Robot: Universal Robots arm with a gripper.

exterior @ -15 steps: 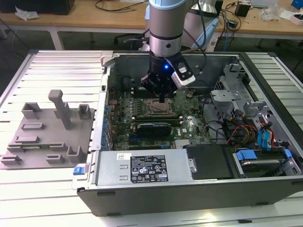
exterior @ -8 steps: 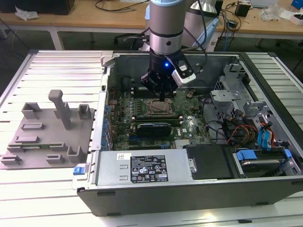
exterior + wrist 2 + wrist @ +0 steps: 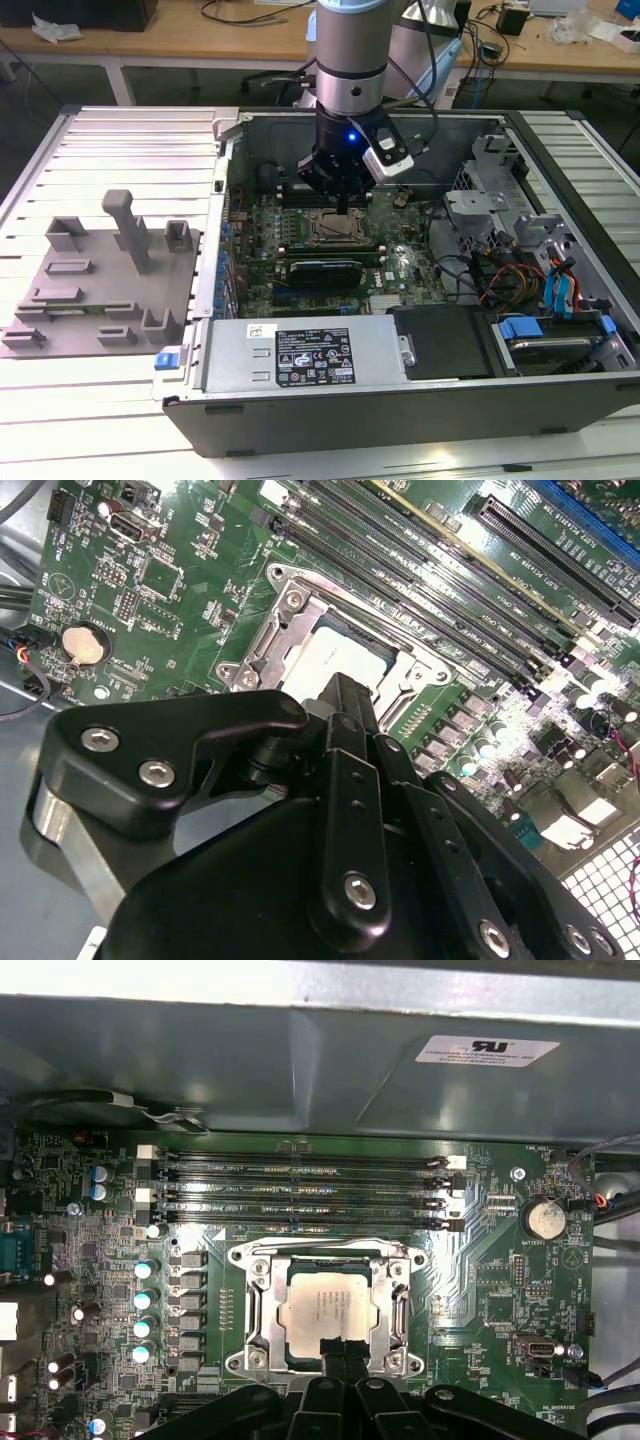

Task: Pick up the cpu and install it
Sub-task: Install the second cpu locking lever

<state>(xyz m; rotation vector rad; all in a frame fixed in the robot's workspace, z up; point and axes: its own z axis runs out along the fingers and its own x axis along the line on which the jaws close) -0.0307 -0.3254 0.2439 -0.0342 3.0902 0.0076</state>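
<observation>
ribbed pale tabletop (image 3: 120, 140) carries an open computer case (image 3: 300, 420) with the green motherboard (image 3: 500, 1280) inside; wooden benches with cables run behind. grey plastic plate with upright pegs (image 3: 100, 275) lies at the exterior view's left, well apart from the case. cpu (image 3: 325, 1310) sits flat within the metal-framed socket (image 3: 255, 1300), silver top up. end effector (image 3: 342, 1352) hangs just above the cpu's edge, fingertips drawn together, nothing gripped; contact with the chip cannot be told.
</observation>
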